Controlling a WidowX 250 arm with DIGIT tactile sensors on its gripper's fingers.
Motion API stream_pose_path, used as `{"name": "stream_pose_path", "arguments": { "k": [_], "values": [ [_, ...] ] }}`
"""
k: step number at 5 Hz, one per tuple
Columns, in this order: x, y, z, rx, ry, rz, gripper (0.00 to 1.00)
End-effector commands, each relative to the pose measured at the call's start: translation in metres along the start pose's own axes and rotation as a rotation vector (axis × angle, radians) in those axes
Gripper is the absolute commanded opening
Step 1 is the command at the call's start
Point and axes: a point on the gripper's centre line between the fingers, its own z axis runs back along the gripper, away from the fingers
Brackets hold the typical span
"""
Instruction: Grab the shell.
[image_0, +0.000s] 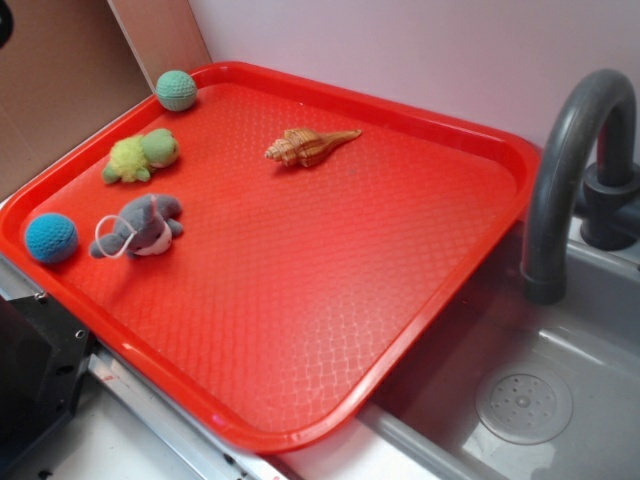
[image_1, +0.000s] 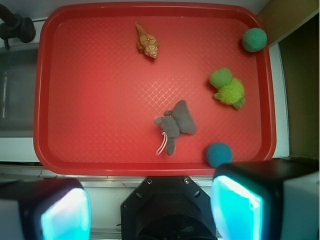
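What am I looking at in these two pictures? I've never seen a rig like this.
It is a robot arm working over a red tray beside a toy sink. One picture is from a camera off to the side; the other looks down from the arm's wrist, where the gripper shows at the bottom, jaws apart and holding nothing. On the tray lie the shell it should grab, a green plush turtle, a grey plush toy, a green ball and a blue ball.

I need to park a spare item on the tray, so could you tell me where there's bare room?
The tray is bare from the shell to the sink-side rim. The opposite edge is crowded: green ball, turtle, grey plush, blue ball.
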Motion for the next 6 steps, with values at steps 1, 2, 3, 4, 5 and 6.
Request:
{"name": "stream_pose_path", "arguments": {
  "k": [1, 2, 3, 4, 5, 6],
  "values": [
    [0.000, 0.000, 0.000, 0.000, 0.000, 0.000, 1.00],
    [0.022, -0.005, -0.012, 0.027, -0.049, 0.083, 1.00],
    [0.047, 0.001, -0.025, 0.053, -0.064, 0.081, 1.00],
    [0.083, 0.014, -0.051, 0.109, -0.098, 0.032, 1.00],
    [0.119, 0.019, -0.080, 0.088, -0.099, -0.120, 1.00],
    [0.145, 0.027, -0.107, 0.058, -0.099, -0.168, 1.00]
  ]
}}
